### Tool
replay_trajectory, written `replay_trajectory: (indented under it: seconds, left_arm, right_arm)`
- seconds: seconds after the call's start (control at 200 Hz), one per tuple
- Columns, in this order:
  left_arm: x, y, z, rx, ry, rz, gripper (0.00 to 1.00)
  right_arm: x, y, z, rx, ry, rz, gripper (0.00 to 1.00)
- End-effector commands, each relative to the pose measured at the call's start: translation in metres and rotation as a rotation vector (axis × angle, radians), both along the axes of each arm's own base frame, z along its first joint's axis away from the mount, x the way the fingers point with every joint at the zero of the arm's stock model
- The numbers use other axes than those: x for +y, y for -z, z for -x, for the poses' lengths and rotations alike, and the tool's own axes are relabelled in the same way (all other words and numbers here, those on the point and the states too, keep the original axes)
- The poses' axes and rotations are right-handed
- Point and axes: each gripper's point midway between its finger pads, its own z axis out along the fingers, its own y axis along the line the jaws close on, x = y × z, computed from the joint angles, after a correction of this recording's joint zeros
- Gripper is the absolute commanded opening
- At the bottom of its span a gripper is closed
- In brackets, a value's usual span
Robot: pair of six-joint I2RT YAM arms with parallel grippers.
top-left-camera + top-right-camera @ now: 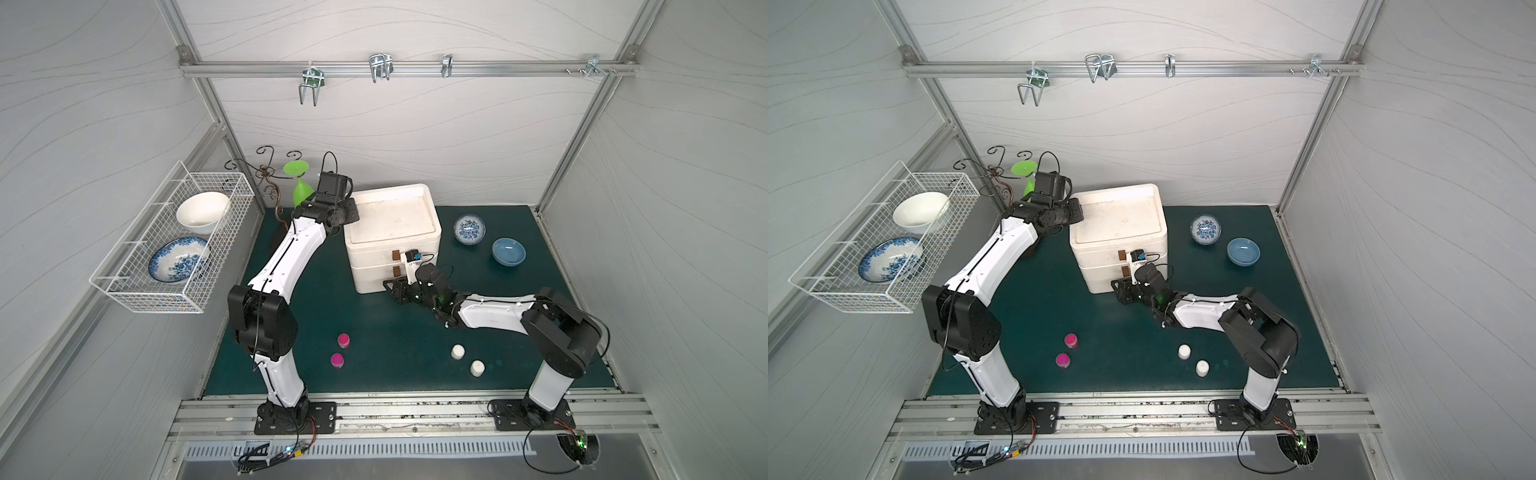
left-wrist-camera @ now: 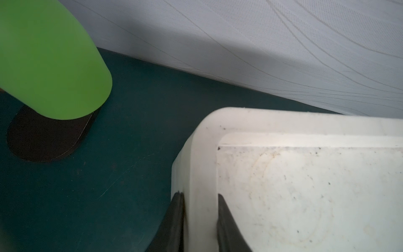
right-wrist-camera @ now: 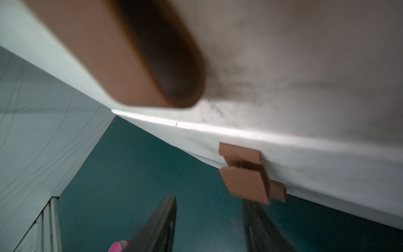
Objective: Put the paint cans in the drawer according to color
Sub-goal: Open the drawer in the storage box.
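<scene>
The drawer (image 1: 390,216) is a white chest at the back of the green mat, with brown tab handles (image 1: 395,254) on its front. My left gripper (image 2: 199,196) is shut on its top rim at the left back corner, one finger outside and one inside the rim. My right gripper (image 3: 209,199) hangs open low at the chest's front, a brown tab (image 3: 245,185) just beside one fingertip and nothing between the fingers. In both top views two magenta paint cans (image 1: 344,340) (image 1: 1062,360) and two white ones (image 1: 457,352) (image 1: 1202,368) stand upright on the mat near the front.
Two blue bowls (image 1: 469,228) (image 1: 508,251) sit right of the chest. A green goblet (image 1: 301,189) hangs on a metal stand (image 1: 270,174) just behind my left wrist. A wire basket (image 1: 166,257) with two bowls is fixed to the left wall.
</scene>
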Motion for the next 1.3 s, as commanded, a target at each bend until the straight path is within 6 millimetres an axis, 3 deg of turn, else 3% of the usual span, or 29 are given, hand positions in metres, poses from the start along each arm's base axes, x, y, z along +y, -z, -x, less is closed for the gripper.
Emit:
replay_trajectory:
  seconds: [0.0, 0.28, 0.78, 0.88, 1.156, 1.291]
  left_arm:
    - [-0.04, 0.011, 0.021, 0.103, 0.109, 0.191, 0.17]
    - [-0.041, 0.013, 0.021, 0.107, 0.107, 0.194, 0.17]
    - [-0.043, 0.012, 0.021, 0.109, 0.113, 0.208, 0.17]
    - [-0.044, 0.012, 0.021, 0.108, 0.116, 0.211, 0.17]
    - [-0.045, 0.011, 0.022, 0.109, 0.119, 0.218, 0.17]
    - [-0.044, 0.01, 0.022, 0.105, 0.115, 0.216, 0.17]
  right_arm:
    - [-0.003, -0.02, -0.023, -0.078, 0.061, -0.046, 0.51]
    - [-0.03, -0.015, -0.028, -0.091, 0.14, -0.212, 0.43]
    - [-0.012, -0.03, -0.033, -0.106, 0.108, -0.291, 0.39]
    - [-0.01, -0.031, -0.034, -0.11, 0.109, -0.287, 0.32]
    - [-0.014, -0.029, -0.035, -0.117, 0.142, -0.251, 0.0]
    - [-0.018, -0.025, -0.033, -0.1, 0.155, -0.234, 0.0]
